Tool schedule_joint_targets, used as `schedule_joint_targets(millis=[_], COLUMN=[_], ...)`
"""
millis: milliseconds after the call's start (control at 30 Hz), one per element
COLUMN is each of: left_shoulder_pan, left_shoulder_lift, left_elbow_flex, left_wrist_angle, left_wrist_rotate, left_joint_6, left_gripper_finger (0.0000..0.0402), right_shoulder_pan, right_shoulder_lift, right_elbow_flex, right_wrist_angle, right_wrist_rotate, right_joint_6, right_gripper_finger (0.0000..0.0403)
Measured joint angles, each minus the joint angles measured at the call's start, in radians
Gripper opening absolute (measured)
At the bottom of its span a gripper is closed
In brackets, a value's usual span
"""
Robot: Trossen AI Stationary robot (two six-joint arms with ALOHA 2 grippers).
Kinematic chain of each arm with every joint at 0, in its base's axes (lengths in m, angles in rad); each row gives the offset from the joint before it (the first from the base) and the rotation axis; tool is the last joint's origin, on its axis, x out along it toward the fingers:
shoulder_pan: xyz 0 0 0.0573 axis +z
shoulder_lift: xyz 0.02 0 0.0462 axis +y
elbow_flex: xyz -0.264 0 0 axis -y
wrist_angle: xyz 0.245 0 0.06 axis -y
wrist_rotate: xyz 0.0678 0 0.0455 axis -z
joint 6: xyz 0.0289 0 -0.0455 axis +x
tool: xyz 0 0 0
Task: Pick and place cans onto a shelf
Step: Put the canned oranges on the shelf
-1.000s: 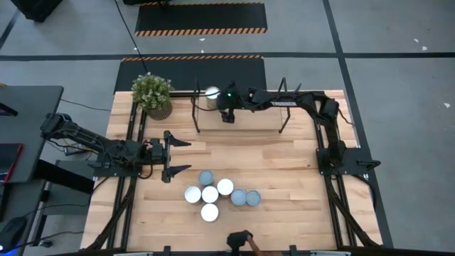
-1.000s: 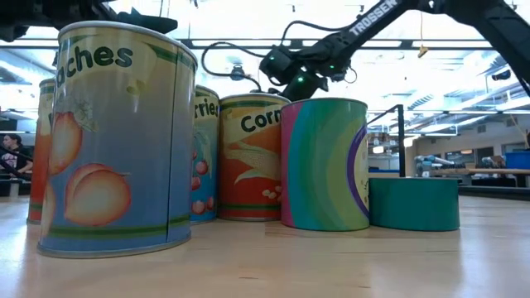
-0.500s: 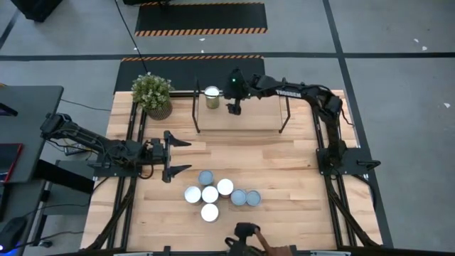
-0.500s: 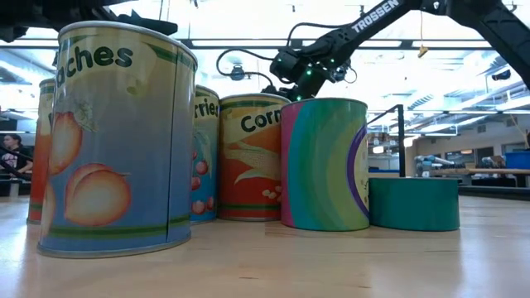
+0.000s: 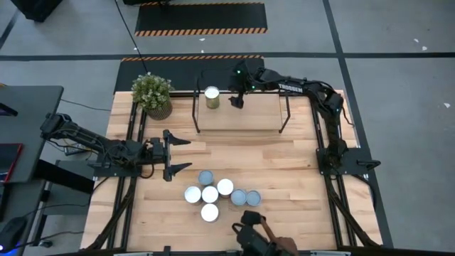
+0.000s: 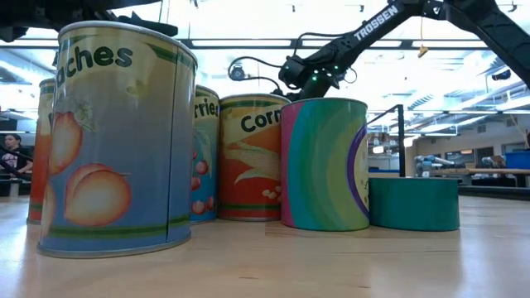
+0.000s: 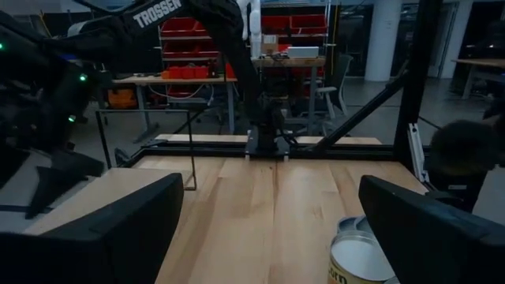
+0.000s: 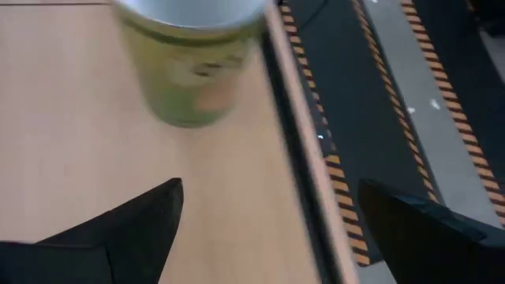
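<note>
Progress: one green can [image 5: 212, 97] sitting on shelf [image 5: 256, 118] | seven cans [image 5: 210, 193] waiting near | right gripper [image 5: 237, 100] released, empty | left gripper [image 5: 178, 155] spread, idling left.

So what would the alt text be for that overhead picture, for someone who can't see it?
Seen from above, the right gripper hangs open over the shelf, apart from one can standing there. Seven more cans cluster near the wooden table's front, the left gripper waits open beside them, and a potted plant occupies a back corner.

the right gripper [image 5: 237, 100] has let go of the can [image 5: 212, 97] on the shelf [image 5: 257, 117] and drawn back, fingers spread.
</note>
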Motion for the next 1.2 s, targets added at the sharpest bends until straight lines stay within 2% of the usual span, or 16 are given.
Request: schedule_joint_targets(millis=[133, 267, 467, 1000, 1200], left_shoulder_pan=[0.0, 0.0, 0.0, 0.004, 0.004], left_shoulder_lift=[0.0, 0.0, 0.0, 0.0, 0.0], left_elbow_flex=[0.0, 0.0, 0.0, 0.0, 0.0], left_wrist_angle=[0.0, 0.001, 0.001, -0.011, -0.016], left_wrist_rotate=[-0.003, -0.021, -0.022, -0.022, -0.022], left_joint_6=[0.002, 0.006, 0.006, 0.01, 0.004], left_gripper_finger=[0.0389, 0.0389, 0.0389, 0.0389, 0.0389], right_shoulder_pan=[-0.033, -0.052, -0.039, 0.007, 0.015], right_shoulder_lift=[0.0, 0.0, 0.044, 0.07, 0.052], right_elbow_flex=[0.03, 0.031, 0.031, 0.03, 0.049], right_wrist_angle=[0.025, 0.109, 0.23, 0.147, 0.135], right_wrist_rotate=[0.024, -0.017, -0.014, -0.067, 0.041], right_joint_6=[-0.013, -0.019, -0.031, -0.084, -0.149], right_gripper_finger=[0.0378, 0.0377, 0.0375, 0.0374, 0.0374])
